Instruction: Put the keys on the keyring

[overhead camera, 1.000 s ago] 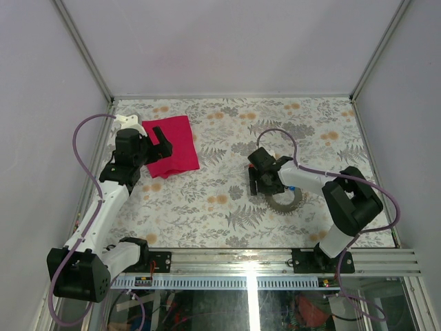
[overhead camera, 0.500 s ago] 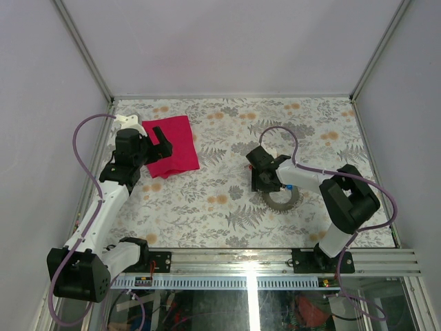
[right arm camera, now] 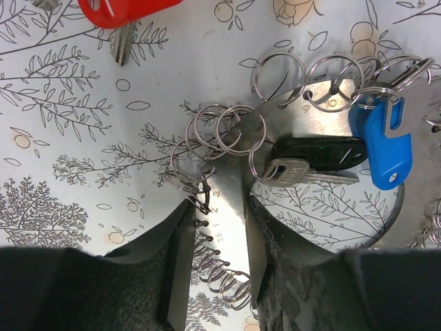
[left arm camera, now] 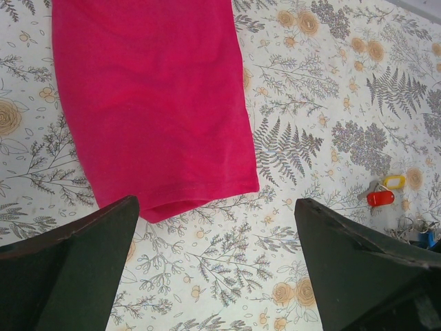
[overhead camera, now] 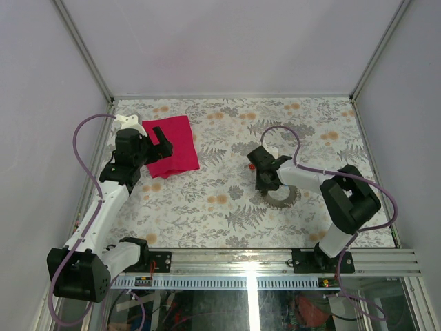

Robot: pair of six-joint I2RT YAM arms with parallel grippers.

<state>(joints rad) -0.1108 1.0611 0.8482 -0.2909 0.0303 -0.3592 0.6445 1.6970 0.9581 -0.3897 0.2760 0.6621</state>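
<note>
Left wrist: pink cloth (left arm camera: 148, 103) well apart from keys (left arm camera: 381, 198).

Bare floral-print tabletop (overhead camera: 207, 207) open across the middle, pink-red cloth (overhead camera: 180, 155) spread below left tool (left arm camera: 215, 207), silvery metal keyring (right arm camera: 231, 172) with wire loops filling right tool (right arm camera: 220, 207) gap

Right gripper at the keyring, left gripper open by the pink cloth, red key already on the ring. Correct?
No: the red key is not on the keyring; it lies loose on the table, apart from it, as the right wrist view shows. The rest stands: right gripper at the keyring, left gripper open by the pink cloth.
</note>
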